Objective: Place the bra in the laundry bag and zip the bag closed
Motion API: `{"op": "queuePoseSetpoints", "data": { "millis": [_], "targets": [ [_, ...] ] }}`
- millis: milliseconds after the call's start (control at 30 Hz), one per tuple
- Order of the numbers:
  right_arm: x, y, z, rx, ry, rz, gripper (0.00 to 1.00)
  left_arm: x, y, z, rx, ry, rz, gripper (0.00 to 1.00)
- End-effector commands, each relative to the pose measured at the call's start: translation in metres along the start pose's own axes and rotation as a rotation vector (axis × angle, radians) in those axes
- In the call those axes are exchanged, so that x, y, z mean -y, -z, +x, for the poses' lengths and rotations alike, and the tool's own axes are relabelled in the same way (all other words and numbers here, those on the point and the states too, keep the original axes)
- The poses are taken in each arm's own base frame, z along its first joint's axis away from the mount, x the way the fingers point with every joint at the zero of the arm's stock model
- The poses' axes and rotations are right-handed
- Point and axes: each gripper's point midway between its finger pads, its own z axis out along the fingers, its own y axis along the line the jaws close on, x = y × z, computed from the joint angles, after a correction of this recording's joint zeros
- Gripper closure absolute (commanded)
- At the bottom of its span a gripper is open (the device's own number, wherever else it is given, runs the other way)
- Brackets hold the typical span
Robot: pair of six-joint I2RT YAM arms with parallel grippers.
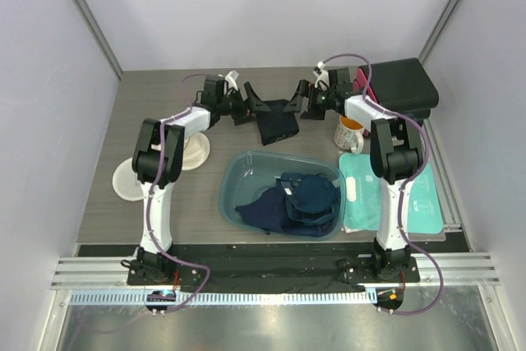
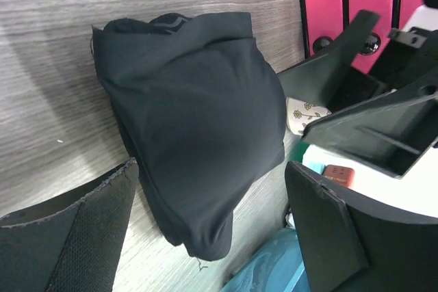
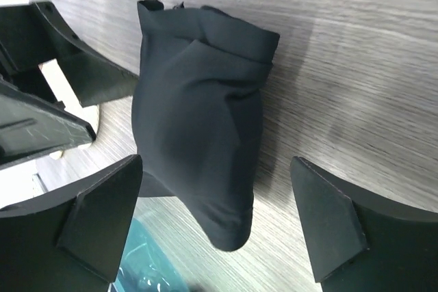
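The bra [image 1: 275, 121] lies as a folded black bundle on the grey wood table, back centre. My left gripper [image 1: 244, 106] stands open just left of it and my right gripper [image 1: 298, 104] open just right of it, neither holding it. In the left wrist view the bra [image 2: 198, 121] lies on the table ahead of the spread fingers [image 2: 68, 237]. The right wrist view shows the bra [image 3: 198, 121] the same way, lying free in front of that gripper [image 3: 219, 227]. The laundry bag [image 1: 197, 154] lies at the left, its second white disc [image 1: 125, 180] nearer the edge.
A teal basin [image 1: 234, 174] with navy clothes [image 1: 300, 201] sits in the middle front. At the right are a flat teal pouch [image 1: 394, 195], a mug [image 1: 349, 131], a black box [image 1: 403, 86] and a pink item [image 2: 363, 5].
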Motion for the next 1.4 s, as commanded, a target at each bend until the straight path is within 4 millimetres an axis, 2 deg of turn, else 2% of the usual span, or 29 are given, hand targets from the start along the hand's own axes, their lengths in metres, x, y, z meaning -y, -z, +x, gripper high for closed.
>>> {"op": "queuePoseSetpoints", "data": {
  "millis": [0, 33, 200, 400, 867, 1167, 1333, 1367],
  "targets": [
    [-0.024, 0.000, -0.021, 0.026, 0.077, -0.106, 0.03, 0.009, -0.001, -0.010, 0.008, -0.019, 0.034, 0.15],
    [-0.026, -0.003, -0.019, 0.016, 0.073, -0.124, 0.00, 0.008, -0.002, -0.008, 0.002, -0.020, 0.034, 0.15],
    [-0.022, -0.014, -0.005, -0.019, 0.062, -0.145, 0.00, -0.003, -0.006, -0.003, -0.009, -0.005, 0.012, 0.18],
    [-0.021, -0.026, 0.003, -0.031, 0.033, -0.194, 0.00, -0.006, -0.009, 0.000, -0.028, -0.018, -0.016, 0.21],
    [-0.042, -0.042, 0.004, 0.001, 0.018, -0.279, 0.01, -0.005, -0.014, 0.008, -0.054, -0.020, -0.039, 0.24],
    [-0.023, -0.050, 0.015, -0.008, 0.003, -0.213, 0.02, -0.012, -0.012, 0.012, -0.068, -0.043, -0.086, 0.25],
    [-0.016, -0.050, 0.017, -0.017, -0.028, -0.211, 0.04, -0.011, -0.003, 0.011, -0.072, -0.064, -0.110, 0.16],
    [-0.016, -0.050, 0.017, -0.019, -0.029, -0.212, 0.04, -0.004, 0.004, 0.007, -0.057, -0.070, -0.103, 0.15]
  ]
}}
